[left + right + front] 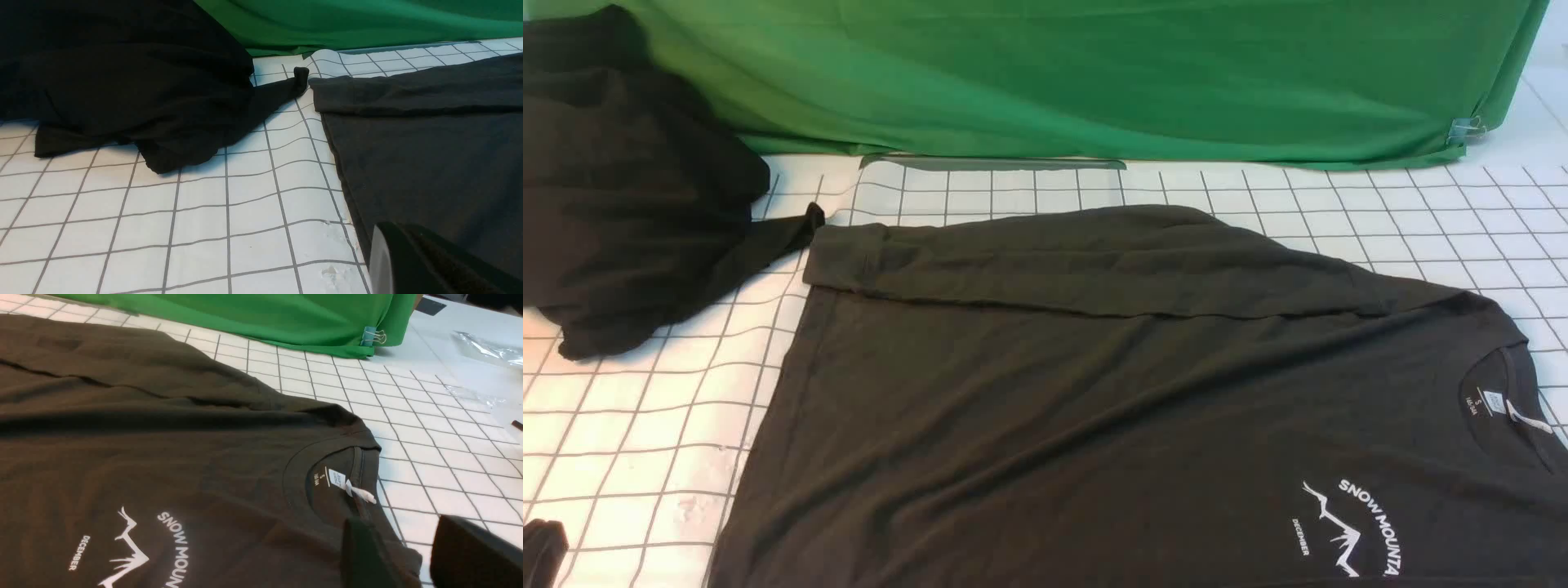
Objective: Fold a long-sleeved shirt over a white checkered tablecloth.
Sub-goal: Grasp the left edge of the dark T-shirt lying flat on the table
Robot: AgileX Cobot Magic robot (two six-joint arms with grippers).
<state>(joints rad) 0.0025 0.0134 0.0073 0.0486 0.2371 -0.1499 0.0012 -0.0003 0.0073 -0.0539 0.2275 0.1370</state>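
Charcoal long-sleeved shirt, flat, lightly wrinkled

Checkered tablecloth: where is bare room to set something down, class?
Bare tablecloth: near-left between black garment and shirt hem; far-right between green cloth and shirt shoulder. Crowded: far left, where both garments nearly meet.

Place: looks like a staged lab bench.
Backdrop: green cloth, held by a binder clip.
Surface: white checkered tablecloth, clear plastic beside it.
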